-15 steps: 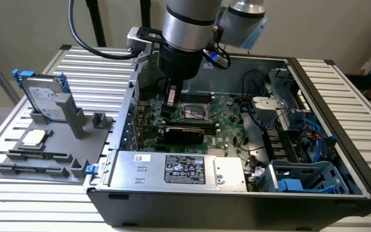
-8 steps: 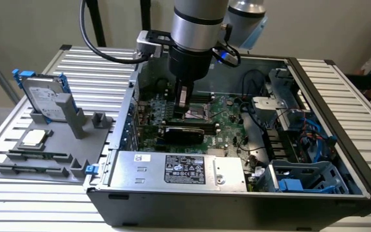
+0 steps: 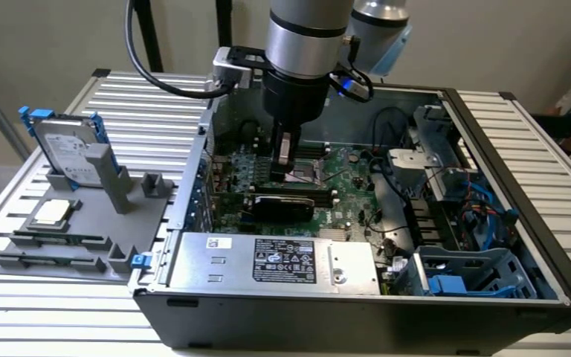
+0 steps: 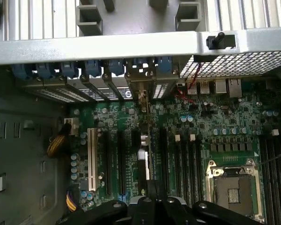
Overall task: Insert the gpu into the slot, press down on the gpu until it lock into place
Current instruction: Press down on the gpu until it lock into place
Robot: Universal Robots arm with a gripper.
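Case [image 3: 365, 320] open, lying on its side on the slatted table [image 3: 47, 305], board [image 3: 350, 167] facing up. Arm reaches straight down into the case. Gpu [image 3: 280, 206] is already off the grey holder at the exterior view's left: it stands on edge in the board, black face toward the exterior camera, just behind the PSU [image 3: 276, 260]. In the wrist view the gpu [image 4: 144, 164] is edge-on, a thin strip in line with one of the long slots, its bracket end up at the rear slot row. Gripper [image 3: 283, 172] is clenched and sits clear of the card's top edge, just beyond it in the exterior view. The fingers do not pinch the edge. Judgement: insertion looks done or nearly so and the work is at the pressing stage. Full seating and the lock are not visible, so unconfirmed. Drive [image 3: 68, 145] sits untouched on the holder.
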